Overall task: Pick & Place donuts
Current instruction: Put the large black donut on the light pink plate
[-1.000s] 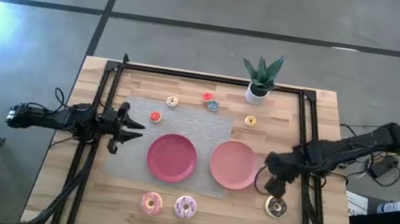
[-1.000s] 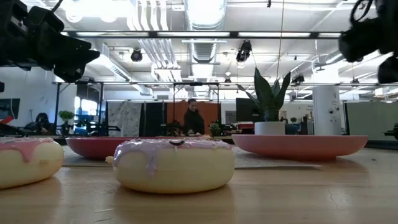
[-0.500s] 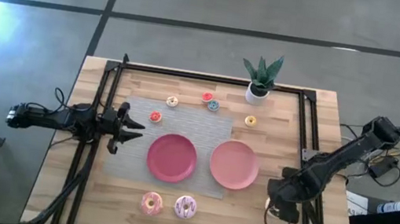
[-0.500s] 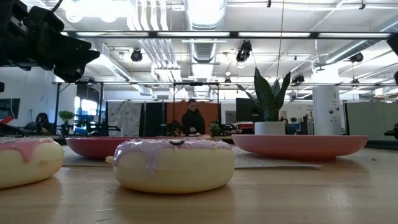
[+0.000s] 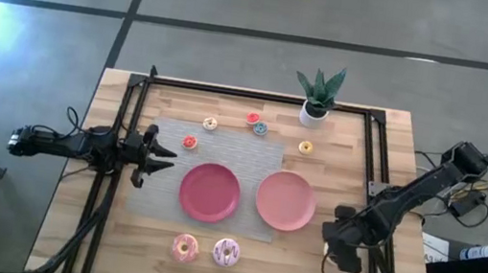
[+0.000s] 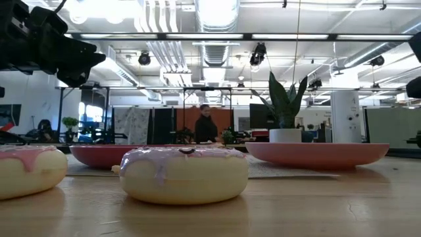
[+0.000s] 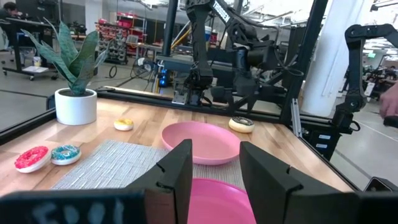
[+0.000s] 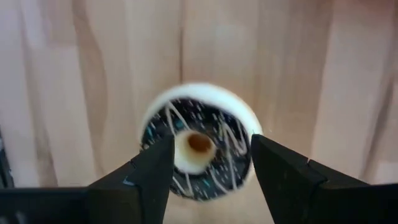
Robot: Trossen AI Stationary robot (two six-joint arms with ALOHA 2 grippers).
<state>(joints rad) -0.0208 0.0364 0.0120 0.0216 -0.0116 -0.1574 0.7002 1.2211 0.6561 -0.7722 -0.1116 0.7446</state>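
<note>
The right gripper (image 8: pixel 202 163) hangs over the chocolate donut (image 8: pixel 199 142), fingers (image 8: pixel 146 168) spread around it. The left gripper (image 7: pixel 211 168) waits open by the mat (image 5: pixel 171 135).

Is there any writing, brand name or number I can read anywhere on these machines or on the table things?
Only part of a name can be read: "…OSSEN", in white on the right arm.
Left claw: pale marks on its dark body, too blurred to read.
Chocolate donut between the right claw's open fingers: only white icing squiggles, no letters.
White plant pot, pink plates: no labels show.
Room beyond the table: signs too small to tell.
</note>
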